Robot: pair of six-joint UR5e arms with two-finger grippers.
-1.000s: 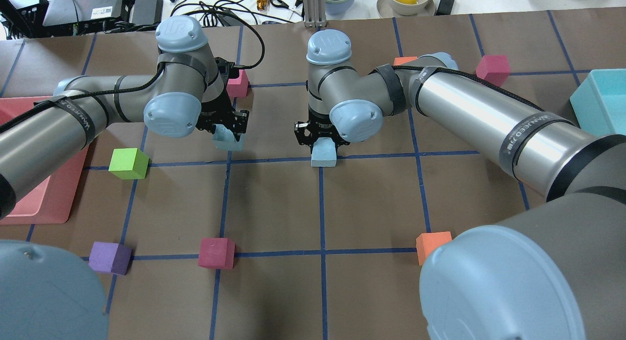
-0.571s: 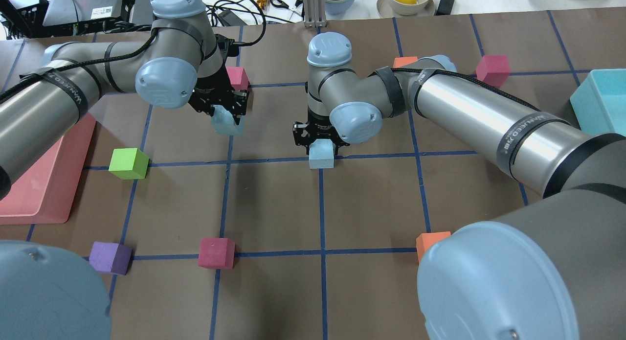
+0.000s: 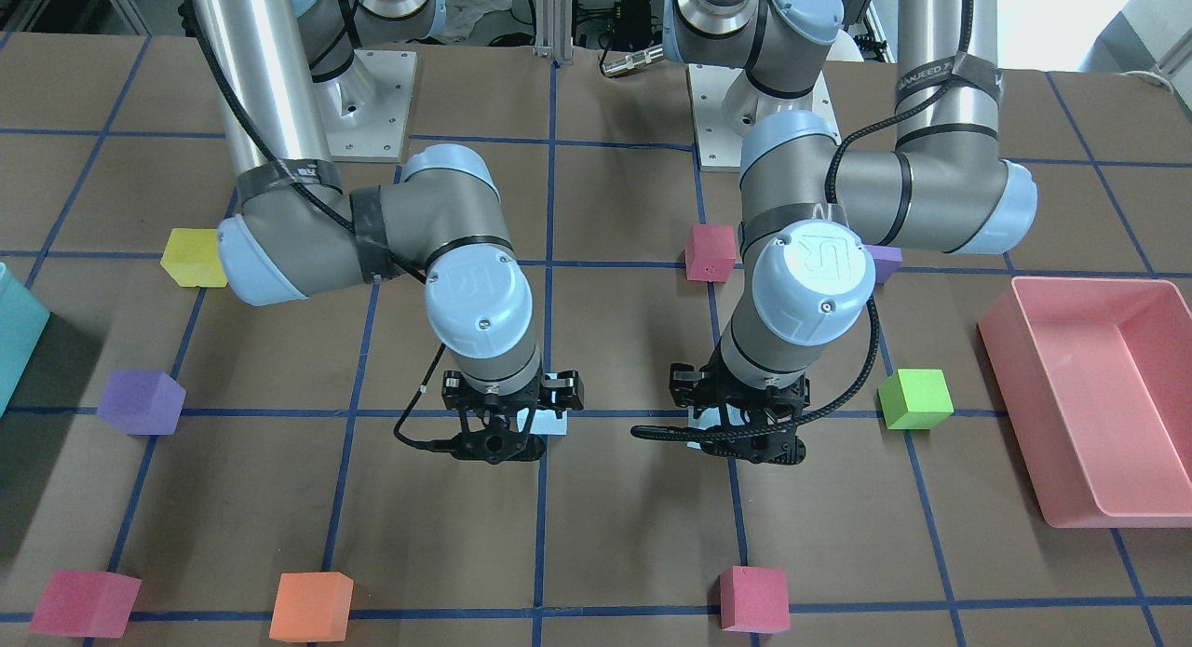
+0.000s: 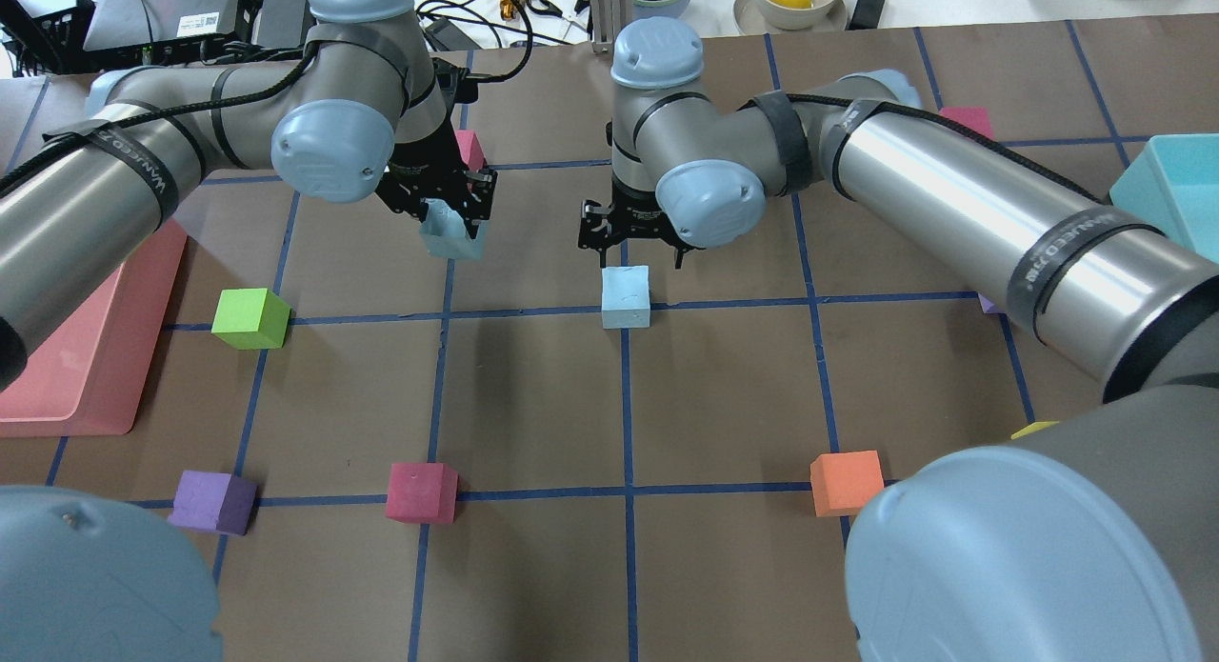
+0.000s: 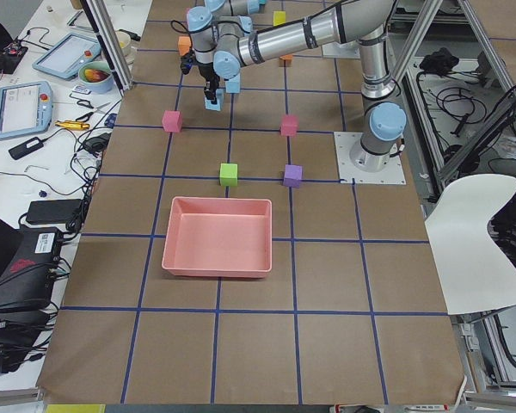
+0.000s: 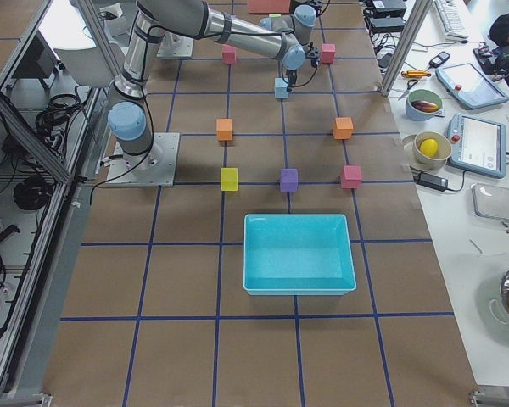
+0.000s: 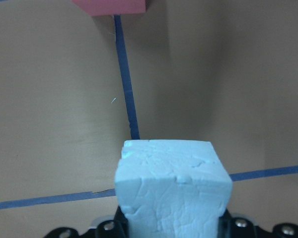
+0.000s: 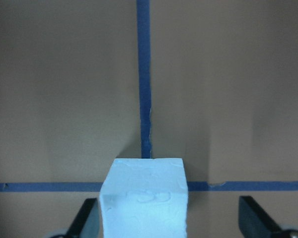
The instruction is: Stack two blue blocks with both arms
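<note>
My left gripper [image 4: 455, 224] is shut on one pale blue block [image 4: 451, 239] and holds it in the air, clear of the table. In the left wrist view the block [image 7: 171, 191] fills the lower middle. The second pale blue block [image 4: 626, 297] sits on the table at a crossing of blue tape lines. My right gripper [image 4: 638, 252] hangs just above and behind it, open and empty. In the right wrist view its fingers [image 8: 87, 218] stand wide apart on either side of that block [image 8: 145, 196] without touching it.
A pink cube [image 4: 469, 148] lies just beyond the left gripper. A green cube [image 4: 249, 317], a purple cube [image 4: 214, 500], a magenta cube [image 4: 421, 491] and an orange cube [image 4: 846, 481] lie nearer. A pink tray [image 4: 86, 357] is at the left and a teal bin [image 4: 1176, 181] at the right.
The right gripper has opened and risen off its blue block, which now rests on the table. The left gripper has lifted its blue block higher.
</note>
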